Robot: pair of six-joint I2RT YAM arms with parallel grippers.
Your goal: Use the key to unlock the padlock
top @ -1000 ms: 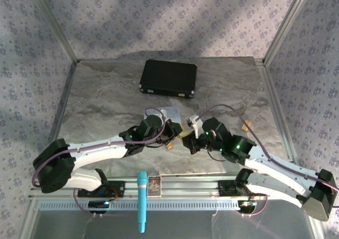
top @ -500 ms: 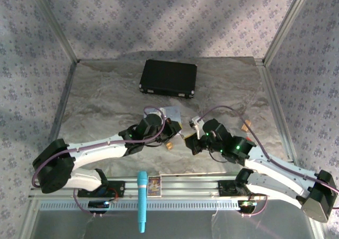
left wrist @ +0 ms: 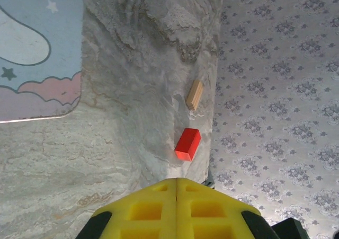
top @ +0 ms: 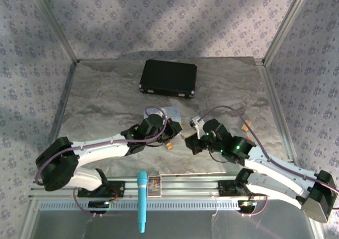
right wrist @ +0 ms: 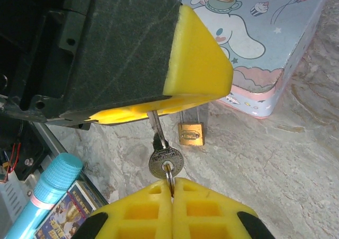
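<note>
Obs., largest first. Table [top: 106, 101], flat, with a grey marble-patterned surface; black case [top: 168, 78] at the far side, well apart from the work. Both arms reach in to the middle, wrists nearly meeting. Pastel cartoon tin [right wrist: 265, 53] lies flat just beyond them.

Left gripper [left wrist: 176, 196]: yellow pads pressed together, no gap. From the right wrist view the key's blade runs up into that seam, so I read it as clamped on the blade. Right gripper [right wrist: 172, 188]: pads together too, nipping the small ring at the key's head.

Padlock [right wrist: 190, 134]: on the table, just beside the tin's near edge, shackle pointing toward the tin. Not held by anything. Cannot tell where the keyhole faces.

Key [right wrist: 165, 162]: in the air between the two grippers, above and just short of the padlock.

Judgement: this is a re-grip of the key, not yet insertion. To do it well:
- one gripper must hold firm before the other lets go;
- finish with the head pinched and the blade bare;
- the padlock looks light and would likely skid, so the free gripper should brace it first.

Red block [left wrist: 187, 143] and wooden peg [left wrist: 194, 94] lie off to the side, not involved.
</note>
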